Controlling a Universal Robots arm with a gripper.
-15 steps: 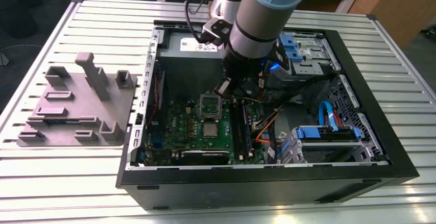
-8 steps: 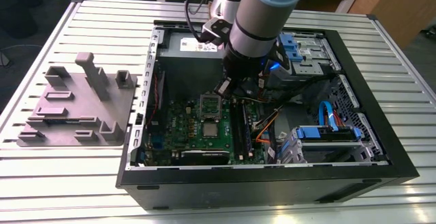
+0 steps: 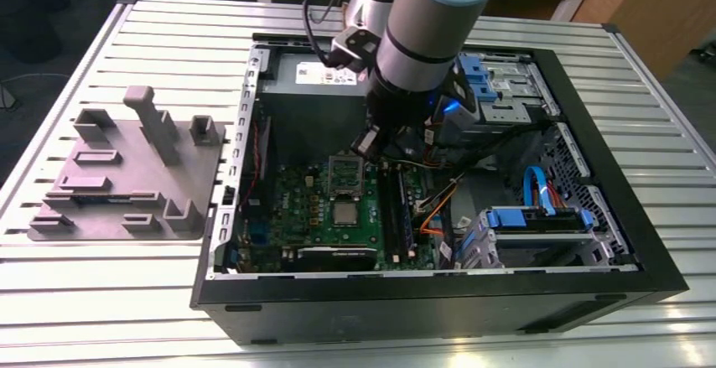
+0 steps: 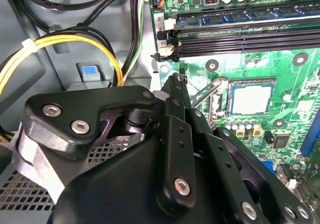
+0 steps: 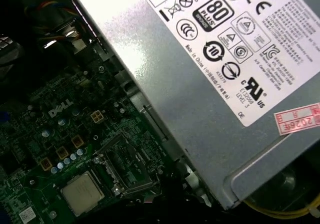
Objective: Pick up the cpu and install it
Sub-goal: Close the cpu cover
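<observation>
The fingers [image 4: 177, 91] of the gripper [image 4: 176, 83] are seen drawn together at their tips in the second wrist view, and nothing is seen clamped between them. In the exterior view the gripper [image 3: 370, 143] is held low inside the open computer case [image 3: 448, 301], above the end of the motherboard [image 3: 302, 209] that lies nearest the grey power supply [image 3: 319, 75].

The cpu [image 3: 345, 213] is seated flat in its socket near the middle of the board, silver top upward, apart from the gripper. It is also shown in the second wrist view [image 4: 252, 98] beyond the fingertips, and in the first wrist view [image 5: 82, 191]. Just beside it, the metal load plate [image 5: 125, 164] is swung open and laid back toward the power supply [image 5: 200, 83]; in the exterior view this plate [image 3: 345, 171] is found between the cpu and the gripper.

Long black memory slots [image 4: 250, 38] are run along one side of the socket. Yellow cables [image 4: 60, 41] are looped against the case wall. At the exterior view's left, a grey tray [image 3: 112, 192] with upright posts is set on the slatted table [image 3: 112, 301], well apart from the case.
</observation>
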